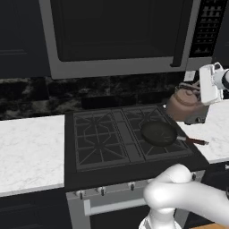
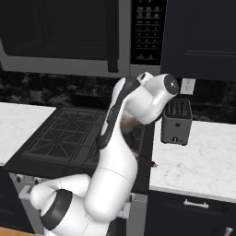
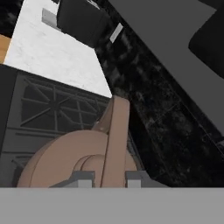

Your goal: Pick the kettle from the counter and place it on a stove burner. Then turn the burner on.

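White arm parts bulge at the bottom of both base views, closest to you. In the left base view you see the black cooktop just past them, in the middle of the frame. Its front right burner has the black frying pan sitting on it, and the pan's thin handle pokes out to the right over the edge of the white counter.

Look a bit farther back, to the upper right of that view. The brown kettle hangs there in the air, above the back right corner of the cooktop and beside the counter. Nothing is under it that it rests on. The white hand sits right above it at the frame's right edge.

In the hand view you look down along the gripper. Its two grey fingertips stand close together at the bottom of the frame, pinched on the kettle's thin arched handle, which rises up between them. The round brown body fills the lower left of that view, with the grate of the cooktop behind it.

In the right base view the arm covers most of the kettle, and you catch just a small brown bit near the middle. The grey toaster stands on the counter to the right, near the back wall. Farthest away, the big microwave hangs across the top of the left base view.
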You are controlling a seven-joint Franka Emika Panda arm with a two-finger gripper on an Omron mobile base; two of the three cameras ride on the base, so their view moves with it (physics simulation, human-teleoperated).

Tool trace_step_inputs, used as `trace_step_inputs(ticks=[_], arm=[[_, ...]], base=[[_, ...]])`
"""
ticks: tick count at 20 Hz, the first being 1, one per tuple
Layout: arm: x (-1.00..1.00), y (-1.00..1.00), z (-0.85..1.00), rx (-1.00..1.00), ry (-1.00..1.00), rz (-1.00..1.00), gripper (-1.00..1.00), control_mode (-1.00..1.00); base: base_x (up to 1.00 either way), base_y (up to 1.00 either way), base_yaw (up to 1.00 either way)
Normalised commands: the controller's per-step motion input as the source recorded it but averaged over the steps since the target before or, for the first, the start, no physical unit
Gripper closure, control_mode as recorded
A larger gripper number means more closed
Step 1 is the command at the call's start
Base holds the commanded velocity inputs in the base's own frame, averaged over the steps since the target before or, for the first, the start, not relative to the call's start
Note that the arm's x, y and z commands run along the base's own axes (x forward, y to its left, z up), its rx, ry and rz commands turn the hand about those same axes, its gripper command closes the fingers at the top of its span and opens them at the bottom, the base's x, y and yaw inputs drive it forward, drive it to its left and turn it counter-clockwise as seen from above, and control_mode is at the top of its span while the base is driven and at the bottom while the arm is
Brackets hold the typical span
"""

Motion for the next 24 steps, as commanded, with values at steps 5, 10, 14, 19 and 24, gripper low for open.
trace_step_inputs(ticks=[5,10,14,19,24], arm=[[0.0,1.0,-0.1,-0.13,0.04,0.0,1.0,-1.0],[0.0,1.0,-0.1,-0.11,0.05,0.0,1.0,-1.0],[0.0,1.0,-0.22,-0.03,0.09,0.0,1.0,-1.0],[0.0,1.0,-0.26,-0.03,0.11,0.0,1.0,-1.0],[0.13,1.0,-0.11,0.0,0.15,0.0,1.0,-1.0]], base=[[0.0,0.0,0.0],[0.0,0.0,0.0],[0.0,0.0,0.0],[0.0,0.0,0.0],[0.0,0.0,0.0]])
